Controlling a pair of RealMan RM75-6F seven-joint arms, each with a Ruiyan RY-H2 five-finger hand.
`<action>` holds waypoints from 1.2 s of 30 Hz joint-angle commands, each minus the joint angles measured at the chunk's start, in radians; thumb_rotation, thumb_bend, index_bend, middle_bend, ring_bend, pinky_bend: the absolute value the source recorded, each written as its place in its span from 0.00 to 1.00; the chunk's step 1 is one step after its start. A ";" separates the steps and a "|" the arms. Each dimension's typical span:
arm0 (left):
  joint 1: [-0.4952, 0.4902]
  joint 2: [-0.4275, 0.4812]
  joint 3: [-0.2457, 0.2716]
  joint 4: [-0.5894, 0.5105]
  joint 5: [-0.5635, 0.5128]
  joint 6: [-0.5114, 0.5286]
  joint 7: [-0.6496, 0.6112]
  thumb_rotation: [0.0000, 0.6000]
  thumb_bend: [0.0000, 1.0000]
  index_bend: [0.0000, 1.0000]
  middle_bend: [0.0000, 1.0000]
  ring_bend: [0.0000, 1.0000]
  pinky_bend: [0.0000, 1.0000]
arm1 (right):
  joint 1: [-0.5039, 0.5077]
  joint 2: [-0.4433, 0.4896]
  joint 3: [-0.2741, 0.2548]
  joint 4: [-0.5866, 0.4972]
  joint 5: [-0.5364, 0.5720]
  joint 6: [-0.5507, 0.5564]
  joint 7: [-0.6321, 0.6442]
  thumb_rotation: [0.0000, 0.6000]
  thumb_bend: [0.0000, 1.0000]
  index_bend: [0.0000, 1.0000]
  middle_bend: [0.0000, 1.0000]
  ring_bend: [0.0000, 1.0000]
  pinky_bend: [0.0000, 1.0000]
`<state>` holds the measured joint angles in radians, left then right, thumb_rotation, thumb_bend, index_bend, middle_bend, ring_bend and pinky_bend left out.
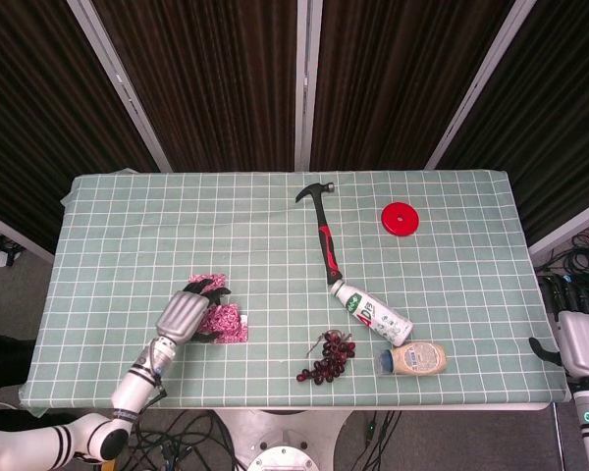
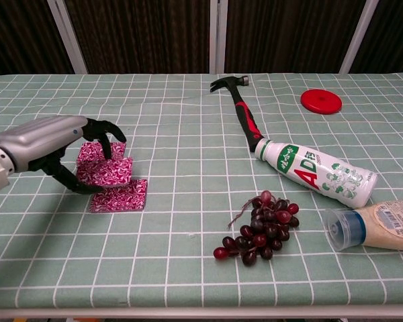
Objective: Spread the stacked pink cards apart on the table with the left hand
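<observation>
My left hand (image 2: 50,144) hovers over the front left of the table (image 2: 188,134), with its fingers curled over a pink patterned card (image 2: 107,171) and its thumb beneath. That card is tilted up off the cloth. A second pink card (image 2: 119,195) lies flat just in front of it, partly under its lower edge. More pink (image 2: 94,149) shows behind the fingers. From the head view the left hand (image 1: 182,314) covers part of the pink cards (image 1: 226,322). My right hand (image 1: 579,341) sits off the table's right edge, its fingers mostly hidden.
A bunch of dark grapes (image 2: 258,228) lies to the right of the cards. Further right are a white AD bottle (image 2: 316,173) and a beige jar on its side (image 2: 379,227). A hammer (image 2: 245,114) and a red disc (image 2: 321,101) lie at the back.
</observation>
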<state>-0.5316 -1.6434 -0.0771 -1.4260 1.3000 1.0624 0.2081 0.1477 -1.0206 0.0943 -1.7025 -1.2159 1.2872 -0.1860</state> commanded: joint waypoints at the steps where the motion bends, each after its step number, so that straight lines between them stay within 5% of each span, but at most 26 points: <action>1: 0.016 0.036 0.002 -0.006 0.006 0.019 -0.013 1.00 0.26 0.24 0.44 0.13 0.21 | 0.001 -0.002 -0.001 -0.002 0.000 0.000 -0.005 1.00 0.16 0.00 0.00 0.00 0.00; 16: 0.083 0.077 0.045 0.111 0.015 0.037 -0.115 1.00 0.26 0.24 0.44 0.14 0.21 | 0.012 -0.014 -0.005 -0.045 -0.002 0.009 -0.074 1.00 0.16 0.00 0.00 0.00 0.00; 27: 0.087 0.077 0.057 0.125 0.057 0.026 -0.177 1.00 0.18 0.17 0.22 0.11 0.20 | 0.011 -0.015 -0.007 -0.045 0.004 0.008 -0.074 1.00 0.16 0.00 0.00 0.00 0.00; 36: 0.089 0.100 0.042 0.088 0.074 0.066 -0.097 1.00 0.18 0.17 0.22 0.10 0.20 | 0.005 -0.012 -0.005 -0.021 -0.005 0.013 -0.029 1.00 0.16 0.00 0.00 0.00 0.00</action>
<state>-0.4427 -1.5529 -0.0286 -1.3250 1.3637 1.1086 0.0847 0.1543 -1.0320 0.0890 -1.7300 -1.2160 1.2988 -0.2235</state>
